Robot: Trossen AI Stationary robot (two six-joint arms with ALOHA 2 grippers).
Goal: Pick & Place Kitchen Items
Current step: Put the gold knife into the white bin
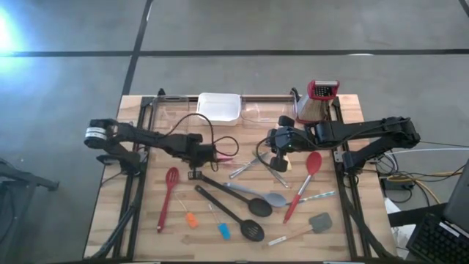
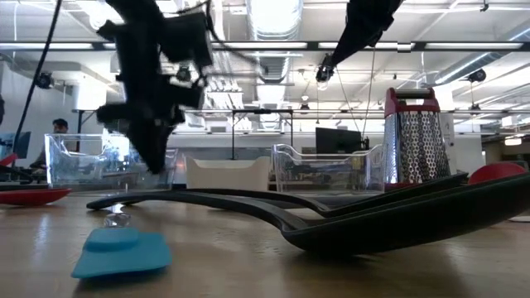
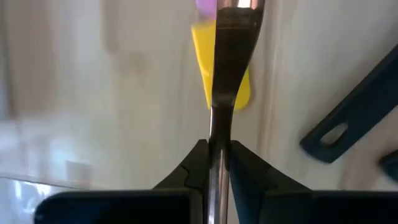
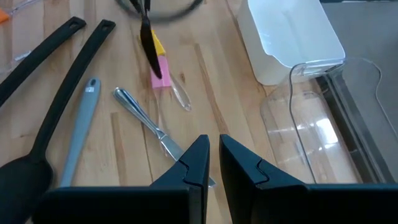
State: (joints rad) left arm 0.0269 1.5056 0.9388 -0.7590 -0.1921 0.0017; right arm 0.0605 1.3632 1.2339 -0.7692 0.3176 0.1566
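Right end effector [image 4: 213, 163] hangs closed above a metal knife [image 4: 152, 127] on the table [image 4: 211, 93], beside 2 black spoon handles [image 4: 65, 68] and a white tray [image 4: 289, 38].

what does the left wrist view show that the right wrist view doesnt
Only the left wrist view shows close up the left hand shut on a thin metal handle that runs up between its fingers, with a yellow piece right behind it.

Only the right wrist view shows the right hand shut and empty above the table, a butter knife, a grey spoon handle, the white tray and a clear bin.

Both show the wooden table, a black utensil handle with a hanging hole, and the yellow and pink piece.
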